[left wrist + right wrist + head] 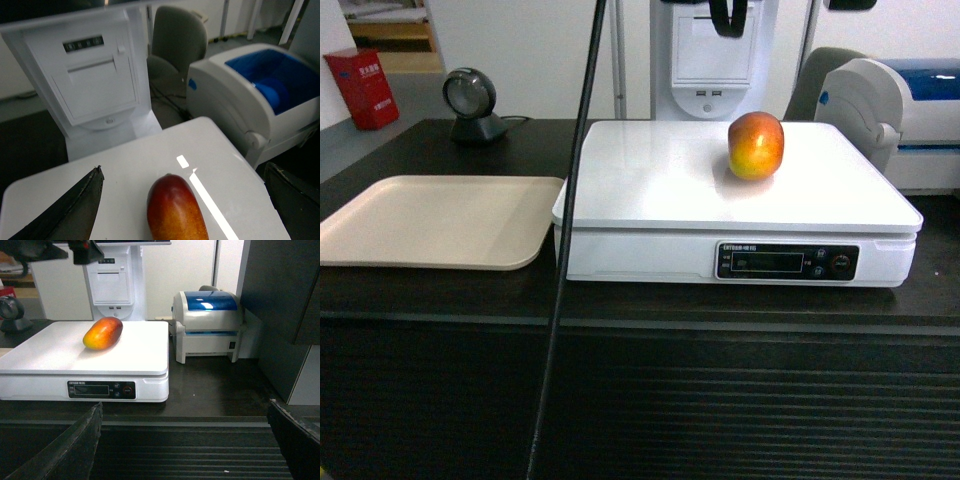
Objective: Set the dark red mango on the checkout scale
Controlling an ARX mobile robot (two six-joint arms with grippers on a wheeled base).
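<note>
Dark red mango (755, 145) shading yellow-orange, frame upper right; white scale (650, 180); beige tray (430, 220) left; black-topped checkout (440, 300), ribbed front

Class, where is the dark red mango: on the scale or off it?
On it. The dark red mango lies on the scale platform, with no gripper touching it.

The red-to-yellow oval mango (176, 210) is cut off by the left wrist view's bottom edge. The white flat-topped scale's dark display strip (787, 262) carries lettering too small to read. The beige plastic tray (430, 220) runs past the head view's left edge.
</note>
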